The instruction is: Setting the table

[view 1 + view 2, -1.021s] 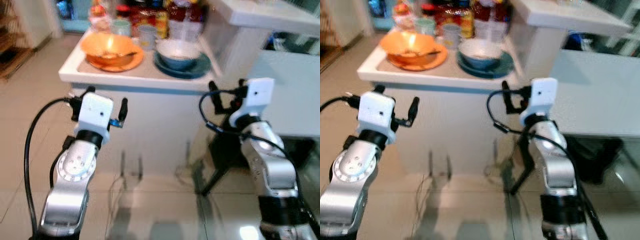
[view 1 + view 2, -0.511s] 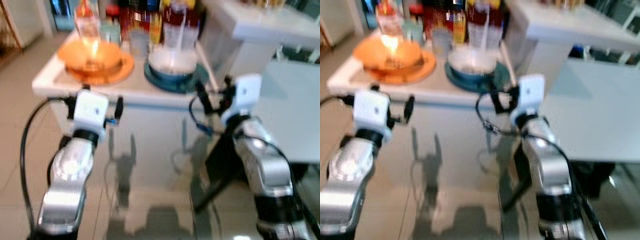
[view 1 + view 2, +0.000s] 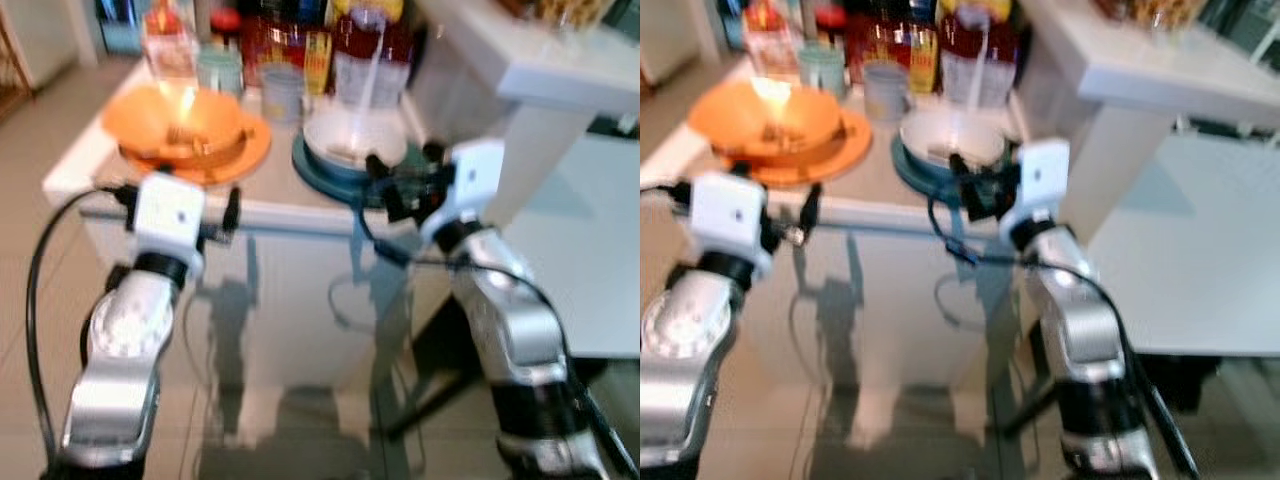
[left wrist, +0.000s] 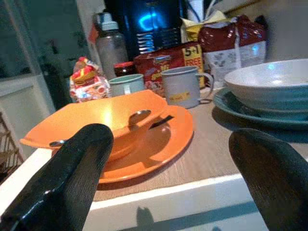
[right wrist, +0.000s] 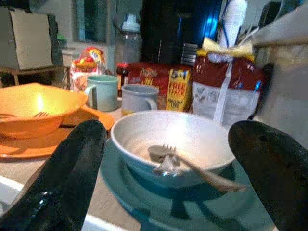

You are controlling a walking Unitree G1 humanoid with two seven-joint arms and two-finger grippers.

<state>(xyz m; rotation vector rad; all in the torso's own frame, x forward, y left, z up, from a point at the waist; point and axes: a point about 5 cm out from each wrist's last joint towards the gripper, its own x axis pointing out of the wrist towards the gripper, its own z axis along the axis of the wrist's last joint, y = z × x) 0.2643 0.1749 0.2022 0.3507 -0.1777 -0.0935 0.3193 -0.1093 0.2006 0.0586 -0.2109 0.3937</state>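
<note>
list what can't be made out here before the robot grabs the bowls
- Labels on the packets behind the mugs: blurred in both eye views.
- Inside of the orange bowl: the left gripper's finger covers its near side in the left wrist view.
- Near edge of the blue plate under the white bowl: cut off by the frame edge and the right gripper's fingers in the right wrist view.

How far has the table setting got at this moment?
Early stage. The orange bowl on its orange plate and the white bowl on the teal plate sit on the counter, cutlery inside. The left gripper and right gripper are open, empty and aimed at them. Picking up and carrying both sets remains.
</note>
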